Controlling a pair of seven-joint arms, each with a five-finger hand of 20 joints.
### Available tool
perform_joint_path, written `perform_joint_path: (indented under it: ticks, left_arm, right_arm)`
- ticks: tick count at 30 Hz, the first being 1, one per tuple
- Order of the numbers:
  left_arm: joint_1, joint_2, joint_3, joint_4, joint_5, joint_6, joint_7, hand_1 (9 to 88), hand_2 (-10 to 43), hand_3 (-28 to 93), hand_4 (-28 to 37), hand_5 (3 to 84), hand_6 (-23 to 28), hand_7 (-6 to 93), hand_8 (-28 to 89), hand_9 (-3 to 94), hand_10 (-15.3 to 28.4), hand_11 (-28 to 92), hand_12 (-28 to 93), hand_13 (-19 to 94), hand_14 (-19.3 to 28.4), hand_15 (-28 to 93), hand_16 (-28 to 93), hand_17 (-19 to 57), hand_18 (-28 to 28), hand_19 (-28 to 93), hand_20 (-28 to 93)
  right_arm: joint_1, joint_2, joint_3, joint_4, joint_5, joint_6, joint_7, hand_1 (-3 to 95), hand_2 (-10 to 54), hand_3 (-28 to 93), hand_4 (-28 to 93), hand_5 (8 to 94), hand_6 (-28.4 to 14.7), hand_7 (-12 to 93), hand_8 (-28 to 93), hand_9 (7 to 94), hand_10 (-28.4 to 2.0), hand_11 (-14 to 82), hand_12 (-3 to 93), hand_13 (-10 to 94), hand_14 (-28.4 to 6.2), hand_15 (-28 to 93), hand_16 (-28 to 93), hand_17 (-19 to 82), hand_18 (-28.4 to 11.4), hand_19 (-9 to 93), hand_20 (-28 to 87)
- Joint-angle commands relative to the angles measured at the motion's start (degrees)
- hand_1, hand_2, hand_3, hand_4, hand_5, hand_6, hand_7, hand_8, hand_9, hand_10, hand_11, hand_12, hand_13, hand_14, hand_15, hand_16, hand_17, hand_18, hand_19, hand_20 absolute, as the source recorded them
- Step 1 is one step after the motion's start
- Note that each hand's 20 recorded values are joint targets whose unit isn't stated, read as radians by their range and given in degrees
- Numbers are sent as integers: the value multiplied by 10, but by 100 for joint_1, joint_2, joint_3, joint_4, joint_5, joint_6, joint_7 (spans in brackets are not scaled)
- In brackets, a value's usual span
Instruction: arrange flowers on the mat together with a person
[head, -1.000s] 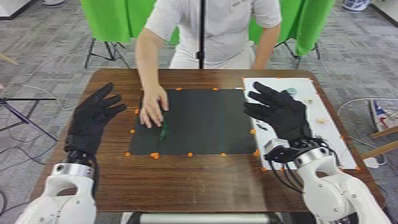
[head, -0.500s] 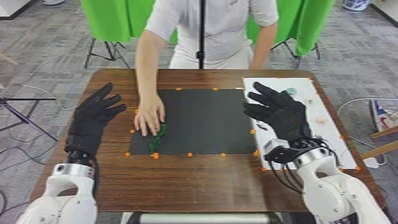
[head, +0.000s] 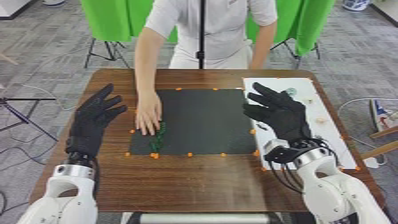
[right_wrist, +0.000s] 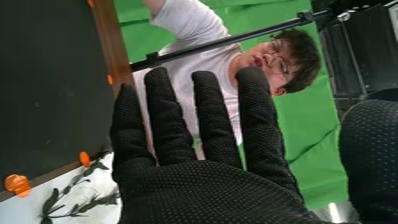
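- A green curtain (head: 114, 22) hangs beyond the mat, behind the person (head: 182, 35), with grey carpet (head: 44, 62) around the brown wooden table (head: 200, 182).
- The black mat (head: 209, 120) lies flat on the table, orange markers (head: 189, 154) dotted along its edges.
- On the left part of the mat lies a dark green leafy stem (head: 157, 143), running from the near edge toward the far side.
- The person's hand (head: 148, 115) reaches over the mat's left edge from the far side, palm down, fingertips at the far end of the stem.
- To the right of the mat is a white board (head: 336, 145) with small pale blooms (head: 321, 120) on it; the right wrist view also shows leafy sprigs (right_wrist: 55, 202) there.
- The left robot hand (head: 87, 120) is raised left of the mat, its fingers loosely spread and holding nothing.
- The right robot hand (head: 282, 117) is above the mat's right edge and the white board; its fingers are straight with gaps between them, the thumb well apart, nothing pinched.
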Motion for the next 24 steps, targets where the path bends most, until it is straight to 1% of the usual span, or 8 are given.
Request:
perform_joint_path:
  ticks: [1,2,6,10,17,20,22,24]
  left_arm:
    - [105,13,34,-16,-39,68,-4,223,73,784,-283,347,65,93,-75,349,180,219,96,269,259,470,-75,-85,284,455,84]
    - [110,38,49,-19,-60,98,16,223,72,784,-283,347,65,93,-75,349,180,220,96,269,259,470,-75,-85,284,456,84]
    - [101,41,49,-21,-60,98,-7,224,73,784,-283,347,65,94,-75,349,179,220,96,269,259,470,-75,-85,284,456,83]
    - [103,13,35,-19,-41,80,-19,225,72,785,-282,346,65,95,-75,350,180,221,96,270,259,470,-75,-85,284,458,83]
    - [104,34,44,-20,-59,114,64,227,72,786,-282,347,66,96,-76,350,181,223,95,270,259,471,-76,-86,284,459,83]
    - [99,23,22,-27,-38,95,61,227,72,786,-282,348,66,96,-76,350,181,222,94,271,259,472,-76,-87,283,459,82]
    - [89,21,21,-27,-38,99,70,227,71,786,-282,348,66,96,-76,351,181,222,95,271,259,471,-76,-87,283,459,82]
    - [94,14,9,-37,-31,100,56,227,72,786,-282,348,66,96,-76,351,181,222,94,271,259,471,-76,-87,283,459,82]
  right_arm:
    - [-76,-26,-13,-58,16,43,9,40,139,831,-283,422,26,146,-122,428,-115,49,134,332,-191,178,188,46,-216,411,174]
    - [-80,-30,-10,-59,15,40,14,40,139,831,-283,422,26,146,-122,429,-115,50,134,333,-191,180,187,46,-216,412,175]
    - [-103,-28,-3,-68,17,33,10,39,139,831,-283,423,26,145,-123,429,-115,50,134,336,-190,186,184,46,-217,416,176]
    - [-104,-29,10,-75,11,24,22,39,139,830,-283,423,26,145,-122,430,-116,50,133,338,-192,192,180,46,-218,418,177]
    - [-60,44,33,-98,-11,25,-19,39,139,830,-283,423,26,146,-122,430,-117,50,135,347,-194,211,178,45,-217,426,181]
    - [-60,141,129,-143,-103,11,15,49,134,830,-282,422,26,147,-122,432,-120,53,137,354,-194,233,179,47,-216,440,187]
    - [-95,232,221,-203,-250,114,26,63,127,827,-282,421,25,149,-121,433,-127,63,142,362,-193,266,177,49,-218,459,196]
    - [-132,252,476,-231,-389,-154,179,71,123,825,-282,419,23,153,-122,438,-139,80,147,371,-193,305,171,59,-220,484,206]
